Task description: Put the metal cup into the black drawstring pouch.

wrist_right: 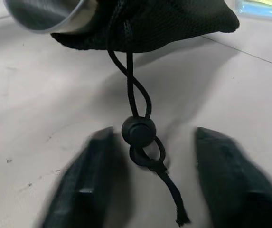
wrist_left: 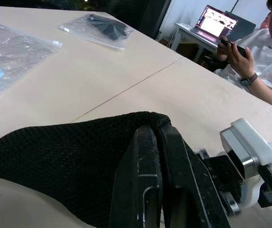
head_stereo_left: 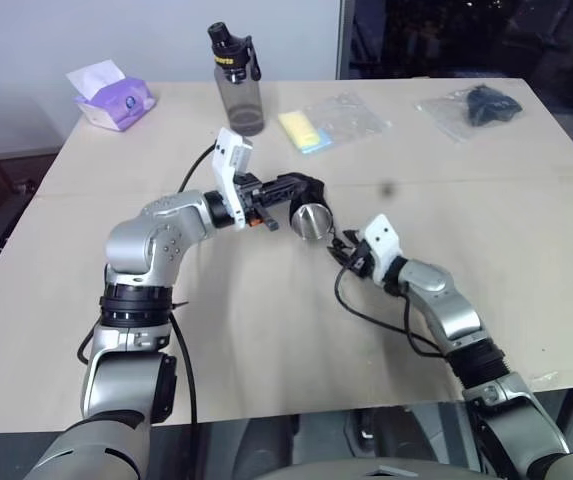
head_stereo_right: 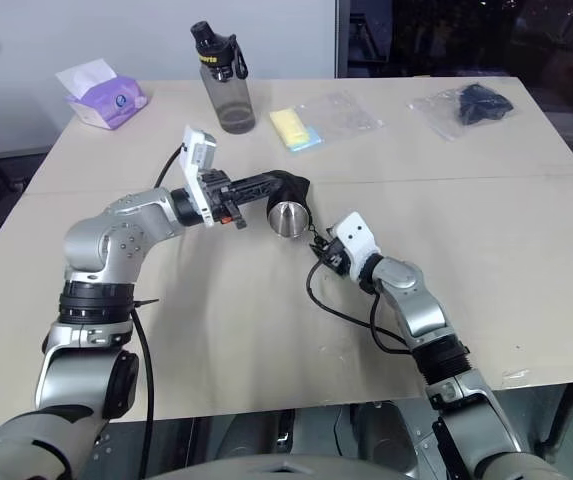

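My left gripper (head_stereo_left: 294,187) is shut on the rim of the black drawstring pouch (head_stereo_left: 312,189) and holds it up off the table; its fingers pinch the mesh fabric (wrist_left: 69,152). The metal cup (head_stereo_left: 311,221) sits partly inside the pouch, with its shiny round end sticking out toward me. The pouch's cord hangs down to the table with a round stopper (wrist_right: 138,130) on it. My right gripper (wrist_right: 154,137) is low over the table just right of the cup. It is open, its fingers either side of the stopper and not touching it.
At the back of the table (head_stereo_left: 266,340) stand a smoky-grey water bottle (head_stereo_left: 238,80), a purple tissue pack (head_stereo_left: 114,100), a yellow item in a clear bag (head_stereo_left: 311,128) and a dark object in a clear bag (head_stereo_left: 476,108). A seated person (wrist_left: 264,61) holds a phone beyond the table.
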You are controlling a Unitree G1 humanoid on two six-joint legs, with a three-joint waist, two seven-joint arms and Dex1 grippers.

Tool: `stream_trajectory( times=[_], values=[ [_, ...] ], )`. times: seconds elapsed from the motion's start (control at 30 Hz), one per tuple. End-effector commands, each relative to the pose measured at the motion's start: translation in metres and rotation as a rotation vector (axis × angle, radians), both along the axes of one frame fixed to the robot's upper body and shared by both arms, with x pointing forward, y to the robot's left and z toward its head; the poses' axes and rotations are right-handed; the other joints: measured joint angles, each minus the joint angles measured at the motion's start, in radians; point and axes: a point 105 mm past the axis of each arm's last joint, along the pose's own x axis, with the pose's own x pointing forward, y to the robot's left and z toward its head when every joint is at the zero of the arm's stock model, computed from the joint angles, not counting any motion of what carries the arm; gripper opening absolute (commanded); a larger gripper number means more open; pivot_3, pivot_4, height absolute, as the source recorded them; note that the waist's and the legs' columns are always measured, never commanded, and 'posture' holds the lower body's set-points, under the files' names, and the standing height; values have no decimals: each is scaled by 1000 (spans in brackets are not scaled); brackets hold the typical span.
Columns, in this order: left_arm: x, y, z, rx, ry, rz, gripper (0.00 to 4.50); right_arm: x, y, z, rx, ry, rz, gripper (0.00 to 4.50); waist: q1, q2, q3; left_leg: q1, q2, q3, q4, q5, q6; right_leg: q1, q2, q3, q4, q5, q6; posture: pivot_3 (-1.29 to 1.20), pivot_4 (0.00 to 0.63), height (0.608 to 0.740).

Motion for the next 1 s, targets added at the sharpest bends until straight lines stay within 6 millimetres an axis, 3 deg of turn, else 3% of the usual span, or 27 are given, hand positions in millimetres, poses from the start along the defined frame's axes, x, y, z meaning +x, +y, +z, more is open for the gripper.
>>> stream_trajectory(
  times=[0.03, 0.07, 0.1, 0.23, 0.3, 0.43, 0.6, 0.83, 0.97, 1.0],
  values=[
    [-5, 2, 15, -15, -61, -2, 0, 1, -7, -3, -27, -5, -16, 545, 0, 0, 0, 0, 0, 0, 0, 0, 0, 0, 0, 0, 0, 0, 0, 0, 150, 740],
    [-5, 2, 14, -16, -59, 0, 0, 1, -8, -3, -24, -3, -22, 121, 0, 0, 0, 0, 0, 0, 0, 0, 0, 0, 0, 0, 0, 0, 0, 0, 150, 740],
    [-4, 2, 13, -17, -58, 1, 0, 0, -9, -3, -24, -2, -24, 47, 0, 0, 0, 0, 0, 0, 0, 0, 0, 0, 0, 0, 0, 0, 0, 0, 150, 740],
    [-4, 2, 11, -22, -51, 6, 0, 2, -16, 1, -49, -34, -47, 47, 3, 0, 0, 0, 0, 0, 0, 0, 0, 0, 0, 0, 0, 0, 0, 0, 150, 740],
    [-4, 2, 10, -22, -46, 9, 0, 7, -23, 12, -78, -102, -78, 47, 5, 0, 0, 0, 0, 0, 0, 0, 0, 0, 0, 0, 0, 0, 0, 0, 150, 740],
    [-2, 4, 8, -22, -20, 36, 0, 28, -54, 59, -100, -309, -246, 47, 5, 0, 0, 0, -1, 0, 0, 0, 0, 0, -1, 0, 0, 0, 0, 0, 150, 740],
    [0, 8, 3, -18, 6, 66, 0, 27, -84, 131, -59, -562, -335, 47, 2, 0, 0, 0, -1, 0, 0, 0, 0, 0, -1, -1, 0, 0, 0, 0, 150, 740],
    [4, 4, 8, -32, -7, 79, 0, 12, -87, 211, -29, -859, -370, 47, 0, 0, 0, 0, -1, 0, 0, 0, 0, 0, -1, 0, 0, 0, 0, 0, 150, 740],
    [11, 5, 21, -66, -42, 121, 0, 7, -77, 236, 10, -922, -362, 47, 2, 0, 0, -1, -1, 0, 0, 0, 0, 0, -1, 0, 0, 0, 0, 0, 150, 740],
    [12, 5, 31, -107, -56, 124, 276, 6, -73, 238, 10, -932, -349, 12, 2, 0, 0, -1, -1, 0, 0, 0, 0, 0, -1, 0, 0, 0, 0, 0, 150, 740]
  ],
)
